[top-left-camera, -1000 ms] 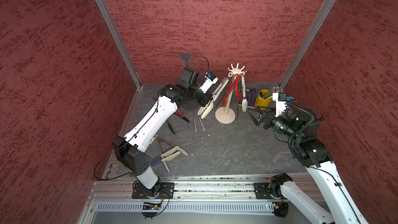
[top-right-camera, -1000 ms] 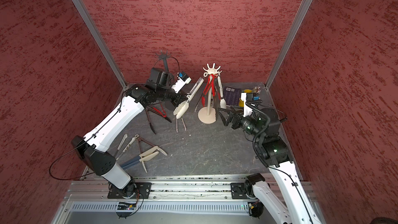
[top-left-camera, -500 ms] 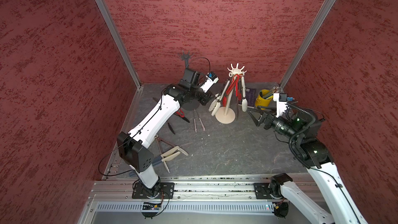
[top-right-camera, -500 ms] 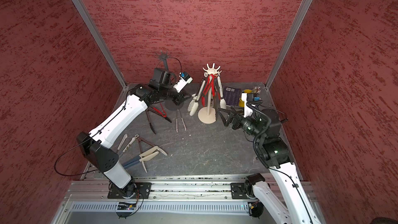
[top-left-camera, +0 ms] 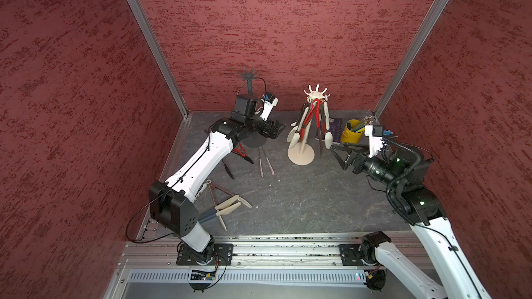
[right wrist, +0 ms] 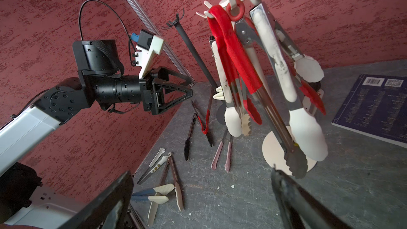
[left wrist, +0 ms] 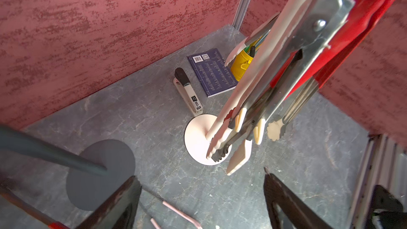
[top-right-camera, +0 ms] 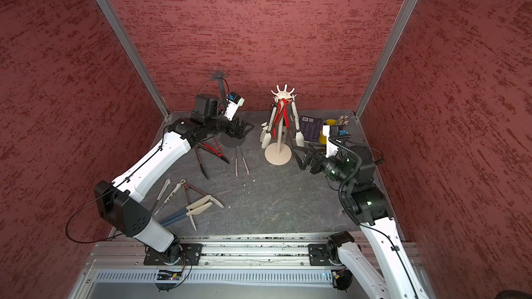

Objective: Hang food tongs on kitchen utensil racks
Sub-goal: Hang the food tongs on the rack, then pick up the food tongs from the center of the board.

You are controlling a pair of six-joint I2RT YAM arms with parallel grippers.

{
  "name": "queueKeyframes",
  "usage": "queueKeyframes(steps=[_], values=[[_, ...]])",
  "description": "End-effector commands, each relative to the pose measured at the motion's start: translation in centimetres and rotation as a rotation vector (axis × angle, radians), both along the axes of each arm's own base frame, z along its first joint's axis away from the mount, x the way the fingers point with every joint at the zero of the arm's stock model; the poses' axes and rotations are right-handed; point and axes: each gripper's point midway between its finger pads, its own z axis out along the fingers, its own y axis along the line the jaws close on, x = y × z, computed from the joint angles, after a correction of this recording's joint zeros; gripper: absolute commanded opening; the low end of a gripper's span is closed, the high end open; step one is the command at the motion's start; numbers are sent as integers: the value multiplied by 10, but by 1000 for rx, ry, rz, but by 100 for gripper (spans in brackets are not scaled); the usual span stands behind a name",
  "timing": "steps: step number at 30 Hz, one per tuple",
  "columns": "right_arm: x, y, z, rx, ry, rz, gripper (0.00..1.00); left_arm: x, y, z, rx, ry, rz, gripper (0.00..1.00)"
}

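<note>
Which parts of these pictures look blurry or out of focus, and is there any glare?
Left wrist view: the dark grey rack pole and the left end effector look soft, the stapler and book crisp. Right wrist view: the right end effector is blurred, the hanging tongs sharp. Both top views: sharp overall, a bright strip along the table's front edge.

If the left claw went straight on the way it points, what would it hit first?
Most likely the cream-tipped tongs hanging on the cream-white rack, just ahead of the left claw; depth is unclear.
</note>
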Motion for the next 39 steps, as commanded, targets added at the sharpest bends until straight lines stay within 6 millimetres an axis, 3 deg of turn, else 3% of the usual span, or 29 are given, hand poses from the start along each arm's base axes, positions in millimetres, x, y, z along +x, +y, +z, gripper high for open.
queueKeyframes(steps=[1, 3, 14, 33, 39], values=[[1, -4, 4, -6, -7, -24, 99, -9, 9, 45, -176, -48, 28, 96], [3, -5, 1, -11, 3, -30, 99, -14, 16, 50, -220, -39, 42, 100], [14, -6, -16, -32, 58, -53, 99, -43, 46, 53, -275, 19, 138, 100], [25, -7, -49, -38, 138, -78, 99, -103, 90, 12, -230, 227, 326, 100], [24, -5, -59, -30, 158, -68, 99, -119, 103, -12, -189, 329, 400, 100]])
